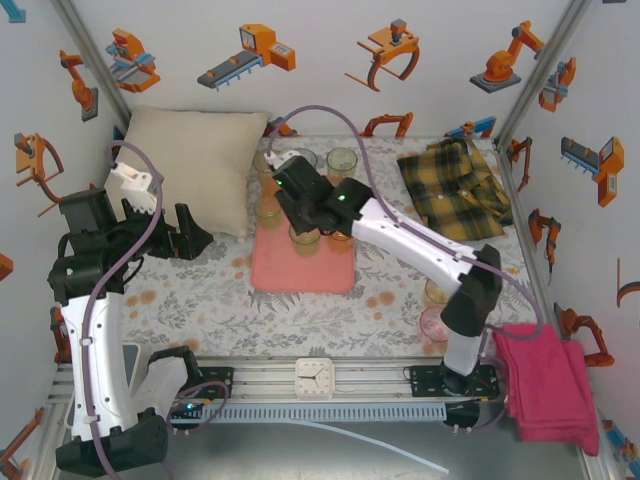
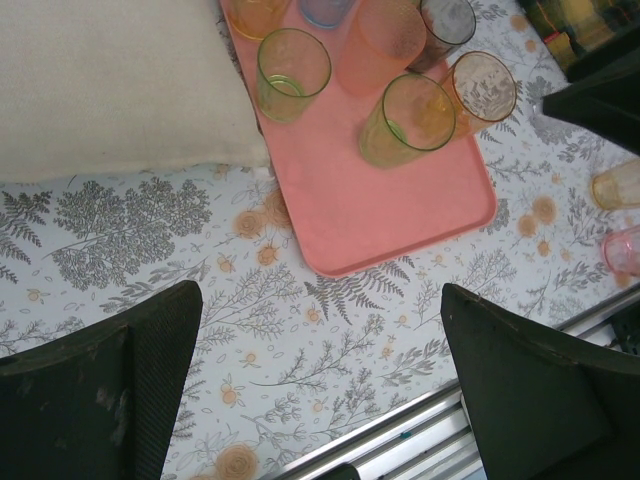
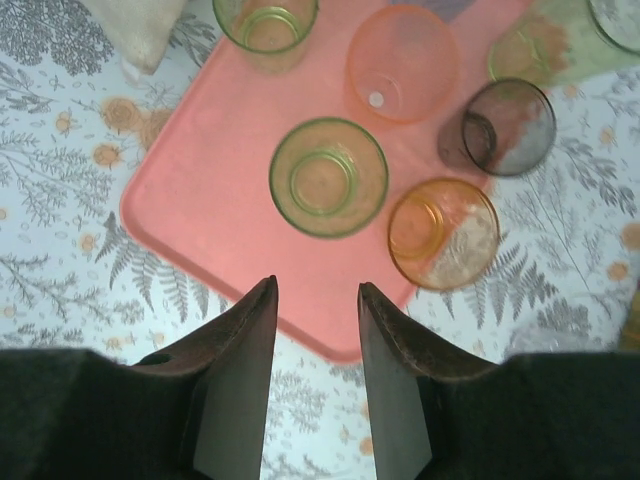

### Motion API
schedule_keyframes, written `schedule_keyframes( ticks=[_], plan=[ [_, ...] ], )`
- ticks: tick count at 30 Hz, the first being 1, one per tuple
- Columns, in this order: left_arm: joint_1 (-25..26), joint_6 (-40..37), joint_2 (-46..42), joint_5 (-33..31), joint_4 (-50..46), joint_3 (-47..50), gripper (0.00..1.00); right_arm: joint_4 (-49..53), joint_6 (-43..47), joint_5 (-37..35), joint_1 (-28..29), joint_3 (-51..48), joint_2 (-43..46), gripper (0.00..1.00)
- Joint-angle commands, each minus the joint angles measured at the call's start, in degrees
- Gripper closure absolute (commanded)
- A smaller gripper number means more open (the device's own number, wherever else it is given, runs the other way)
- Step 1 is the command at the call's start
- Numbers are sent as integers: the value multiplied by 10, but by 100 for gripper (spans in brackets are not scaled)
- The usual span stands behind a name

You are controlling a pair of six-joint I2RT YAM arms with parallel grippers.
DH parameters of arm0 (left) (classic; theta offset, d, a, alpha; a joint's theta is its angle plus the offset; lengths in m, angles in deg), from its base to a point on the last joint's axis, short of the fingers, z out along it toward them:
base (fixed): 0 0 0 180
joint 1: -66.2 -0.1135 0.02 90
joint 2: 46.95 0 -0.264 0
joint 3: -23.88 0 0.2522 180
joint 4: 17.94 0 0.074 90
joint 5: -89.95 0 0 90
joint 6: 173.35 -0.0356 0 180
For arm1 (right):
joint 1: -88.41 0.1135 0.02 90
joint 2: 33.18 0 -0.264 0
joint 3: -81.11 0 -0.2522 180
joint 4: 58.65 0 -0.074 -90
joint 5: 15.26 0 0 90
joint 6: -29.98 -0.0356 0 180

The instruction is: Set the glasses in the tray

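The left hand (image 2: 320, 295) is spread empty; the right hand (image 3: 317, 290), parted and empty, is held above the tray (image 3: 200, 215), where several glasses (image 3: 328, 178) stand. A pink tumbler (image 1: 435, 325) near the bench's (image 1: 200, 300) right edge, judged light, slick, breakable, is best pinched across its rim.

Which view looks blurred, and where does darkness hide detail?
Right wrist view: the green glass and the tray look slightly soft; the right gripper is almost black. Left wrist view: the glasses are sharper, the left gripper equally dark. Top external view: even light, faint shadows.
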Motion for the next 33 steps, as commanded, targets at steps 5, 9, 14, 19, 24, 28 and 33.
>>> schedule_keyframes(
  ticks=[5, 9, 14, 19, 24, 28, 33],
  plan=[
    [-3, -1, 0, 19, 4, -11, 4, 49, -100, -57, -12, -183, 155, 62],
    [-2, -3, 4, 28, 2, -12, 4, 70, -182, -71, -21, -296, 268, 62],
    [0, -3, 10, 52, 1, -10, 4, 140, -299, -106, -30, -419, 401, 63],
    [1, 0, 15, 49, 2, -11, 4, 209, -367, -112, -30, -469, 479, 63],
    [1, 1, 13, 51, 1, -7, 3, 230, -399, -111, -30, -501, 529, 63],
    [1, 0, 11, 52, 0, -7, 3, 241, -417, -107, -30, -520, 527, 62],
    [2, 0, 14, 51, 0, -7, 3, 232, -421, -99, -30, -536, 536, 62]
  ],
)
